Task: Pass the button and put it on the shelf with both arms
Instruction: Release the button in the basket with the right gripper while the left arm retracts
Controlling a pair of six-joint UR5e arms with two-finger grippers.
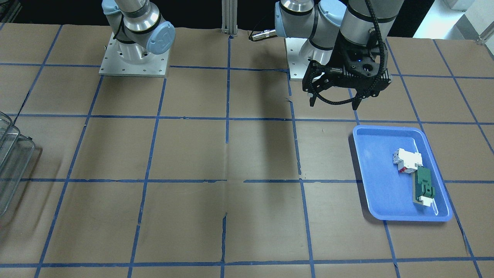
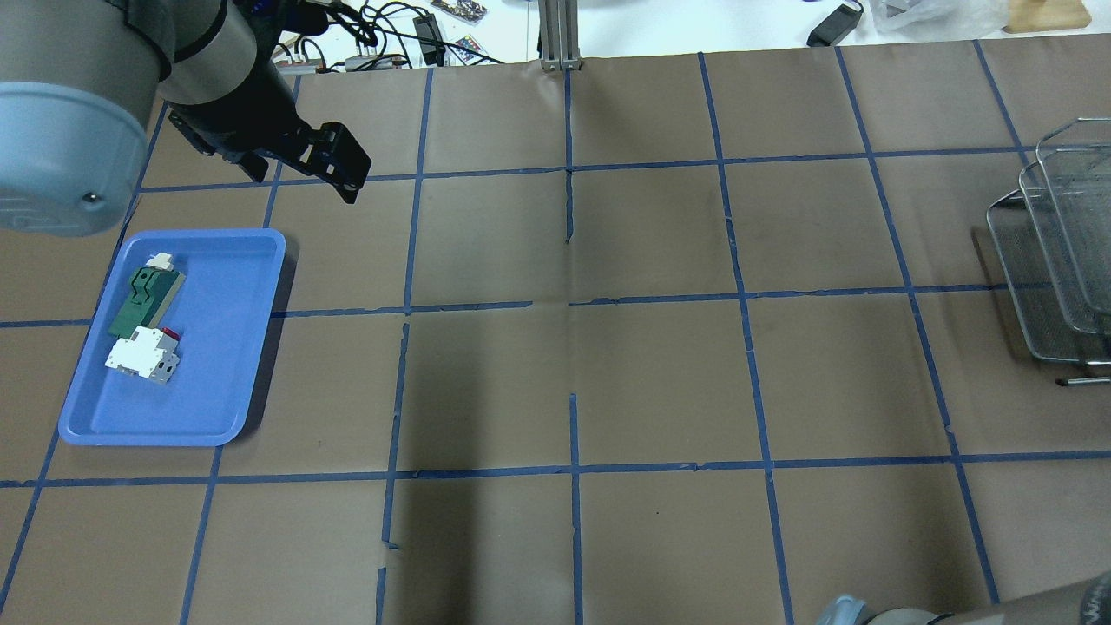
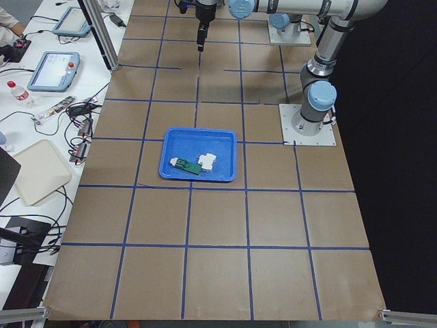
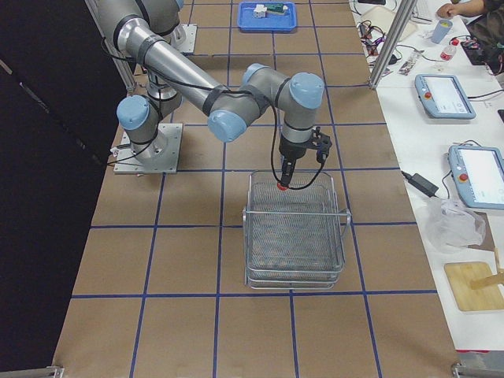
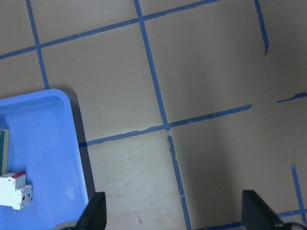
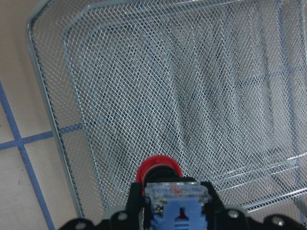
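Brown, blue-taped surface point(image 1: 193, 154) carries everything: the right gripper point(image 6: 173, 200) pinches the button point(image 6: 157, 168) (red cap pointing down) over the shelf point(image 6: 192, 96), close to its near rim, while the left gripper point(image 1: 334, 105), spread wide, hangs above the surface near the blue tray point(image 1: 370, 173).

silver tubular arms point(image 4: 181, 69), light-blue joint caps point(image 1: 160, 36)

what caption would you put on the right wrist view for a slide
Right gripper holding the red-capped push button, cap down, over the grey wire-mesh shelf.
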